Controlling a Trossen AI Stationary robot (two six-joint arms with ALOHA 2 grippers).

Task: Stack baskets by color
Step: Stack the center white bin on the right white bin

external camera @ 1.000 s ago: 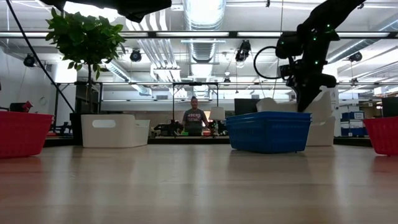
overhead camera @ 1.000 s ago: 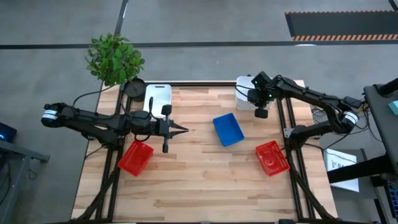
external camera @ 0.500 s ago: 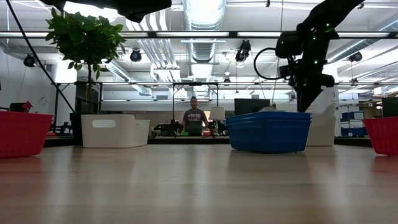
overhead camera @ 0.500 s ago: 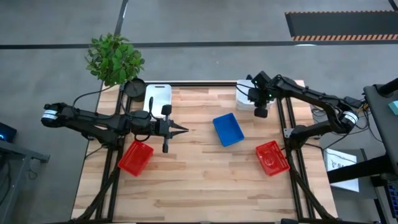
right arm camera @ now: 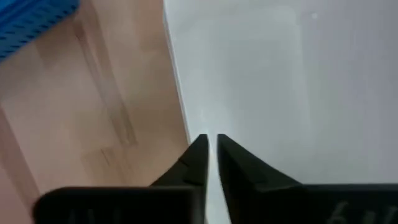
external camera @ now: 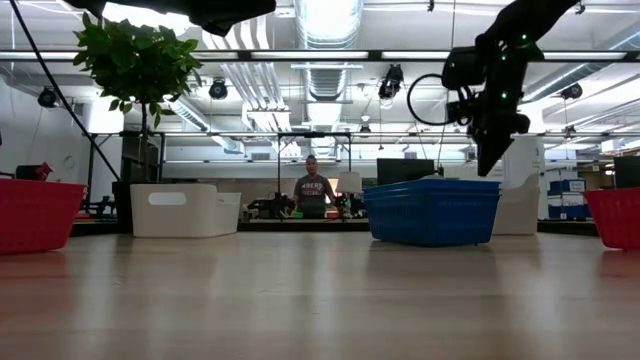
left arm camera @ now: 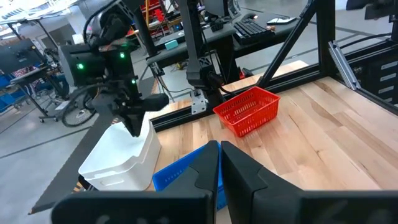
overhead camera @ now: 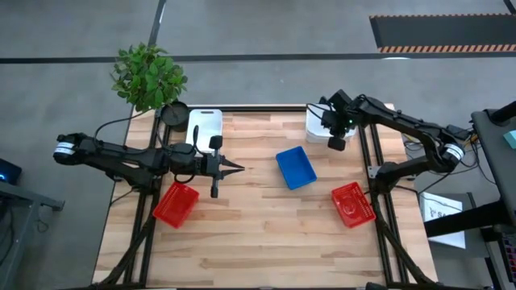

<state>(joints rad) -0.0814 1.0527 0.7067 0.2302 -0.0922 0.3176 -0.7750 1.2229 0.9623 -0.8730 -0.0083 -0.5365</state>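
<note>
Right gripper (overhead camera: 336,143): hung at the table's far right corner, over the near rim of the white basket (overhead camera: 318,125) there — fingers (right arm camera: 198,155) almost together, a thin slit between them straddling the basket's rim, though a real pinch could not be told.
Left gripper (overhead camera: 239,168): pressed together, empty, hovering over the table's left-centre.
Blue basket (overhead camera: 295,167): mid-table, alone, well apart from both grippers.
Red baskets: one (overhead camera: 176,203) at the left edge below the left arm, one (overhead camera: 352,204) at the right edge.
Second white basket (overhead camera: 204,126): far left corner, beside the dark round pot (overhead camera: 172,113).
Table (overhead camera: 258,234): light wood.
</note>
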